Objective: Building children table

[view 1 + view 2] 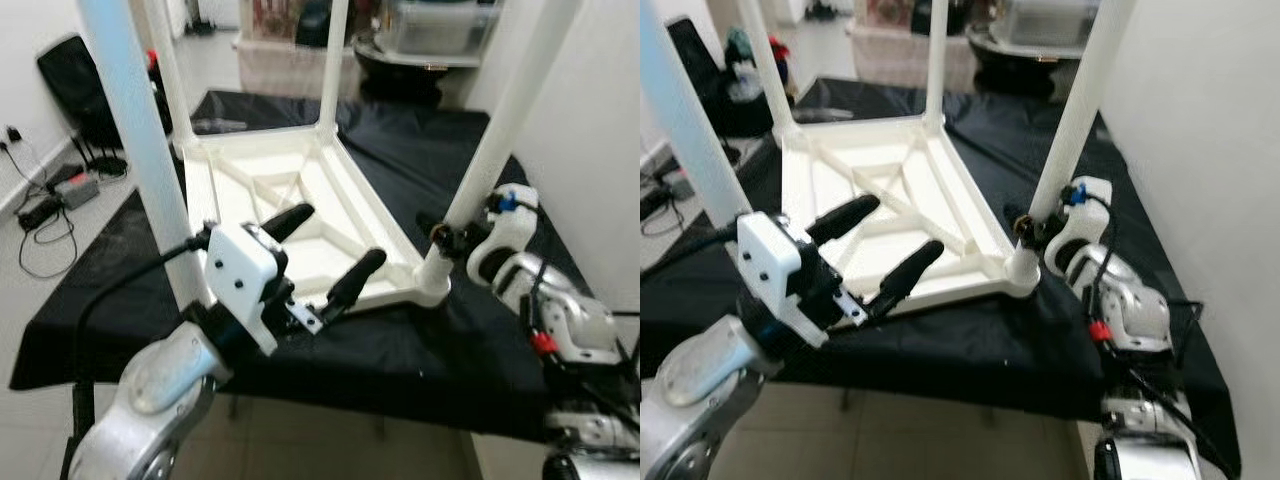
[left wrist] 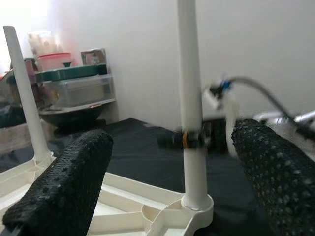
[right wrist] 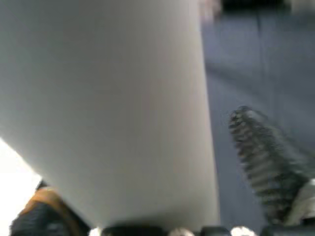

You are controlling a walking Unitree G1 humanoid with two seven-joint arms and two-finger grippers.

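Observation:
A white children's table point(image 1: 290, 200) lies upside down on a black-covered worktop, its legs pointing up. My right gripper point(image 1: 445, 238) is open around the near right leg point(image 1: 490, 150) just above its socket at the table's corner. In the right wrist view that leg point(image 3: 108, 108) sits close against one ribbed finger point(image 3: 266, 157). My left gripper point(image 1: 338, 235) hovers open over the table's near edge, with nothing between its fingers point(image 2: 64, 182). It faces the near right leg. The near left leg point(image 1: 140, 150) stands just beside my left arm.
The black cloth point(image 1: 420, 350) hangs over the worktop's front edge. A white wall point(image 1: 600, 120) runs close on the right. Storage boxes point(image 1: 440, 25) stand on a shelf behind. Cables and a power strip point(image 1: 45, 210) lie on the floor at the left.

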